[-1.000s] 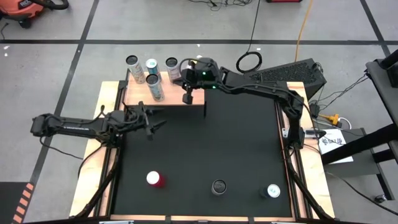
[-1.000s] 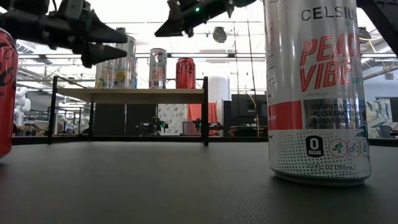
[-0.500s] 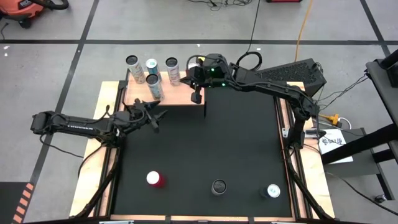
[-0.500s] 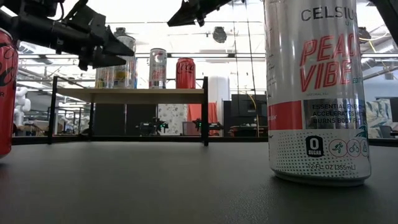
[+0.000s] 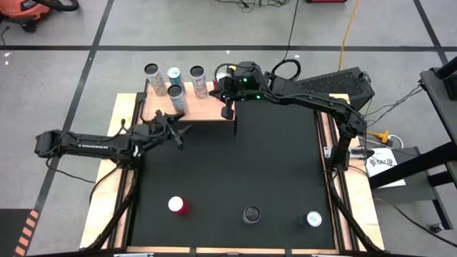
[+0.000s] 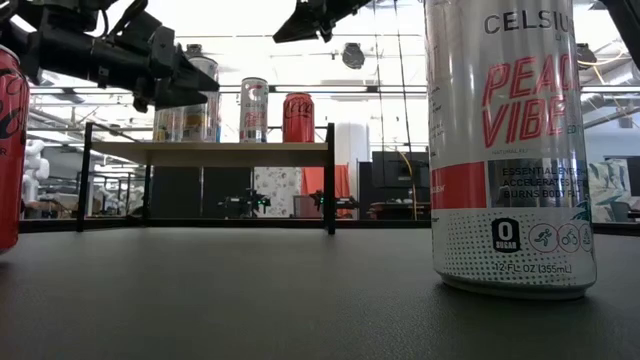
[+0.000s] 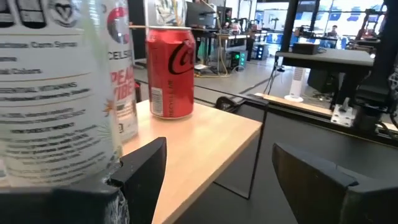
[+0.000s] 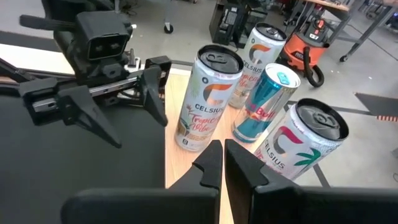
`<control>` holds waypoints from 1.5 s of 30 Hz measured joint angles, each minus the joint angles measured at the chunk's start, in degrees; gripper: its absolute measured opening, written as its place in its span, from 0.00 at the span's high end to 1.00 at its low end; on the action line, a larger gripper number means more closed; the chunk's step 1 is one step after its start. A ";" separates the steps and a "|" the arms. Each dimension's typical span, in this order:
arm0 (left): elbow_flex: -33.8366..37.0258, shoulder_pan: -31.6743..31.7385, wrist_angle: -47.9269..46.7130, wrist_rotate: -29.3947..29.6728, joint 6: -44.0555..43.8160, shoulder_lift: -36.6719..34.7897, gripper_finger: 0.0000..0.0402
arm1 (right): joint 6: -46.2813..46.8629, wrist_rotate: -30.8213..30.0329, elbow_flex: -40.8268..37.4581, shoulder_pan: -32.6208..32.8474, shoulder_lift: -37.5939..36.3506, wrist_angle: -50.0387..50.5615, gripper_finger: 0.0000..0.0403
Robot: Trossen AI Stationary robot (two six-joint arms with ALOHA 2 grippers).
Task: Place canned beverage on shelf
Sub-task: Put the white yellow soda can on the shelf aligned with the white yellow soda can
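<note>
Landmark: the shelf (image 5: pixel 193 111), a pale natural-wood board on thin black legs at the far edge of the black table (image 5: pixel 264 171).
Left gripper (image 5: pixel 175 133): just off the shelf's front edge, fingers spread about halfway, holding nothing; the nearest can stands right beside one finger.
Right gripper (image 5: pixel 227 111): over the shelf's right end, fingers pressed together, empty.
On the shelf: a white-and-orange Celsius can (image 8: pixel 206 99) at the front; behind it a second white Celsius can (image 8: pixel 260 53), a blue-and-silver Red Bull can (image 8: pixel 264 99), a white can with a palm print (image 8: pixel 298 143) and a red Coca-Cola can (image 7: pixel 169 71).
Waiting: three cans well away from the shelf, at the table's near edge, namely a red can (image 5: pixel 177 206), a dark-topped can (image 5: pixel 251 214) and a white can (image 5: pixel 313 219).
Readable: "CELSIUS", "PEACH VIBE", "0 SUGAR", "12 FL OZ (355mL)" on the nearest can (image 6: pixel 508 150) in the low view; "Tropical Vibe", as best I can read it, on the front shelf can.
Risk: the left fingers sit very close to the front shelf can, so a sideways swing could knock it into its neighbours.
Risk: both arms crowd the shelf's front; they could collide when pulling away.
</note>
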State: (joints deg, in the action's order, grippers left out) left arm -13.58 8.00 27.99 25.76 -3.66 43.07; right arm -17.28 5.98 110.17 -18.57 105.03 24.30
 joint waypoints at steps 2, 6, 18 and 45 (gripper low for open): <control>0.02 1.33 -0.02 -0.49 0.04 0.00 0.27 | 0.02 0.00 0.02 0.00 0.00 0.23 1.00; 0.02 4.23 0.01 -0.65 0.65 0.00 0.27 | -0.02 0.02 0.00 0.00 0.02 1.22 1.00; 0.04 11.17 -0.53 -7.93 -0.07 0.00 0.27 | -0.11 0.04 0.02 0.00 0.02 1.89 1.00; 0.09 7.75 0.33 -12.31 -1.76 -5.98 0.27 | -0.60 0.05 0.02 0.00 0.07 0.31 1.00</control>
State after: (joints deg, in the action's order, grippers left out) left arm -13.50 15.75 28.32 13.45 -5.42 37.09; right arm -17.88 6.03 110.19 -18.57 105.10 24.62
